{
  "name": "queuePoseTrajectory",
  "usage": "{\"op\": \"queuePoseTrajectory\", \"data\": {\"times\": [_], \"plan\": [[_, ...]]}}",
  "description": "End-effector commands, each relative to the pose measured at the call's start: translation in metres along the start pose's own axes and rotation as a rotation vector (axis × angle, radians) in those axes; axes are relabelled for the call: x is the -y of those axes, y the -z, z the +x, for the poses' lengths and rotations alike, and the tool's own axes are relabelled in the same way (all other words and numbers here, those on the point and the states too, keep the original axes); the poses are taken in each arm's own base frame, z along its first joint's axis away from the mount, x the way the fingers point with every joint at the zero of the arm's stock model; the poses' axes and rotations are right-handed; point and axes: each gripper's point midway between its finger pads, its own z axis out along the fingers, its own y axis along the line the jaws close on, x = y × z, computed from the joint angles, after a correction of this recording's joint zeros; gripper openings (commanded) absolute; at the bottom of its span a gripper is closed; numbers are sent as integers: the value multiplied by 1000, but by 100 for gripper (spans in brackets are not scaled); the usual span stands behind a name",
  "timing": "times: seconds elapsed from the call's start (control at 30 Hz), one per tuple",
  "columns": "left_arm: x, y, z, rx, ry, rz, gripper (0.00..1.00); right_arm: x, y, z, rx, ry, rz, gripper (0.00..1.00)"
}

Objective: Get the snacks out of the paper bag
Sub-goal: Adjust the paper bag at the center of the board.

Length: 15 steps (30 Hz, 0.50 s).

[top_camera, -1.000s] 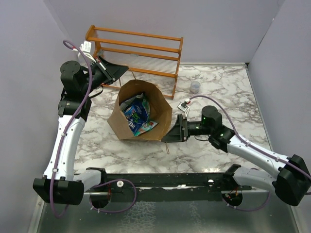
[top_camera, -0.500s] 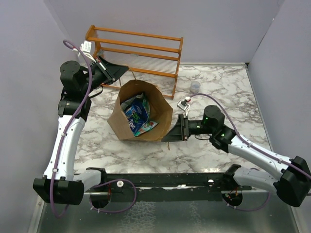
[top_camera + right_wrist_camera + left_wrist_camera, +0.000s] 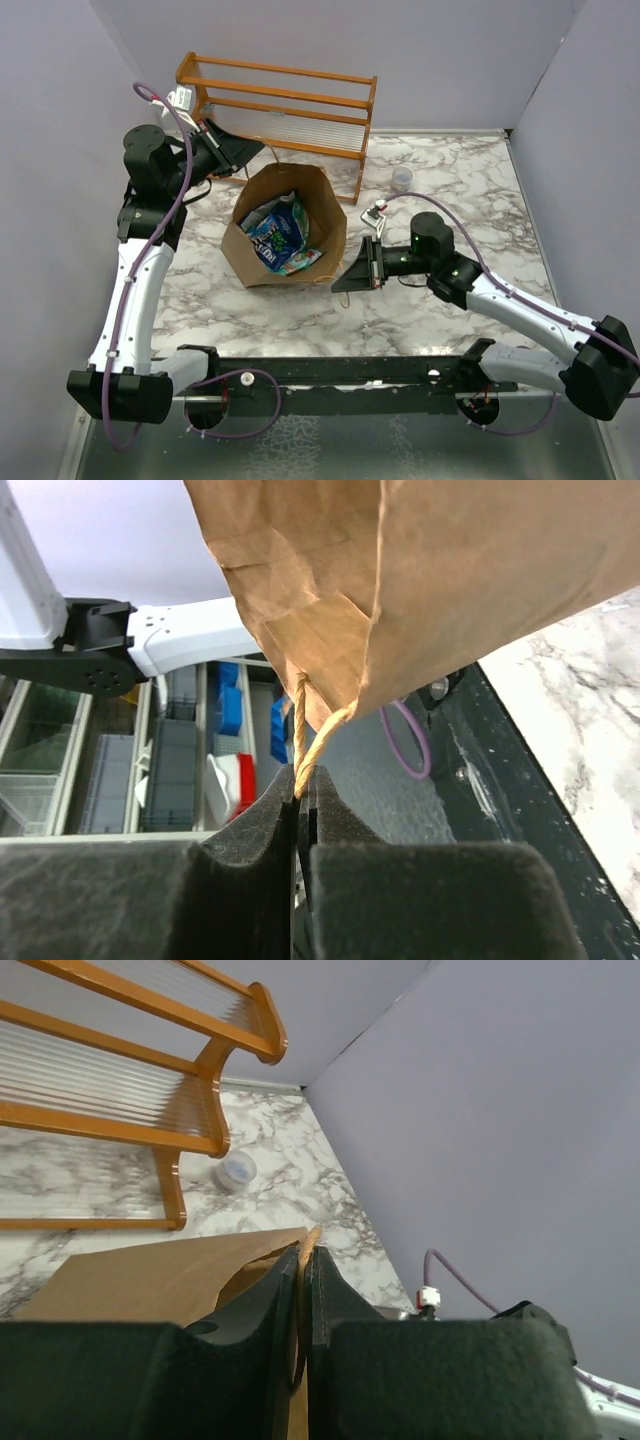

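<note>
The brown paper bag (image 3: 330,225) lies tilted on the marble table with its mouth toward the top camera. Several glossy blue, green and teal snacks (image 3: 277,235) show inside. My left gripper (image 3: 258,147) is at the bag's far rim; in the left wrist view its jaws (image 3: 303,1252) pinch a twisted paper handle (image 3: 312,1235) above the bag's wall (image 3: 150,1275). My right gripper (image 3: 342,284) is at the bag's near right corner. In the right wrist view it (image 3: 300,785) is shut on the other handle (image 3: 300,735), which hangs from the bag (image 3: 450,560).
A wooden rack (image 3: 280,95) stands behind the bag, close to my left gripper, and it also fills the upper left of the left wrist view (image 3: 120,1110). A small clear cup (image 3: 401,179) stands right of the rack. Grey walls enclose the table on three sides.
My right gripper has shut on the bag's near handle and shifted slightly left. The bag has turned and slid a little to the left, with its mouth more open.
</note>
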Motion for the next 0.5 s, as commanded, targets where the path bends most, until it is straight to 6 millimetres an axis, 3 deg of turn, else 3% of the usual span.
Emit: {"op": "queuePoseTrajectory", "data": {"times": [0.0, 0.3, 0.47], "plan": [[15, 20, -16, 50, -179, -20, 13, -9, 6, -10, 42, 98, 50, 1], [-16, 27, 4, -43, -279, -131, 33, -23, 12, -29, 98, 203, 104, 1], [-7, 28, 3, -51, -377, -75, 55, -23, 14, -31, 107, 225, 116, 1]]}}
